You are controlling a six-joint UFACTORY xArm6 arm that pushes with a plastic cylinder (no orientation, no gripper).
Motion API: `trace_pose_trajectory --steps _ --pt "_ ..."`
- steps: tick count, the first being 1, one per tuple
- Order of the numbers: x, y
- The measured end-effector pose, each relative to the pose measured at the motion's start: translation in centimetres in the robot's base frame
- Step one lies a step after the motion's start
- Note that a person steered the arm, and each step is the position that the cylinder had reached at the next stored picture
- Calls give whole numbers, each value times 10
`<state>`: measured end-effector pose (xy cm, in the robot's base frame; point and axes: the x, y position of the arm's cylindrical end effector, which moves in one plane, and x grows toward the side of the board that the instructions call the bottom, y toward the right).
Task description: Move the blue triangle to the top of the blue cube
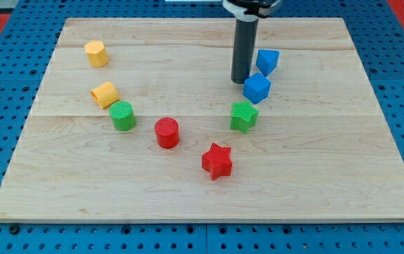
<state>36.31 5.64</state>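
The blue triangle (pixel 267 61) lies near the view's top right of the wooden board (pixel 343 176). The blue cube (pixel 256 88) sits just below it, slightly to the left, nearly touching it. My tip (pixel 241 80) stands on the board just left of the blue cube and below-left of the blue triangle, close to both. The dark rod rises from there to the view's top edge.
A green star-like block (pixel 244 116) sits below the blue cube. A red star (pixel 217 161), a red cylinder (pixel 166 132) and a green cylinder (pixel 123 116) lie lower left. Two yellow blocks (pixel 96 53) (pixel 105 94) sit at the left.
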Motion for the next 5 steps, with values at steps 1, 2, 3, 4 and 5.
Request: trace_pose_trajectory --steps 1,2,3,4,5 --pt "-25 -15" --pt "-46 -41" --pt "-46 -44" --pt "-46 -47" --pt "-46 -49"
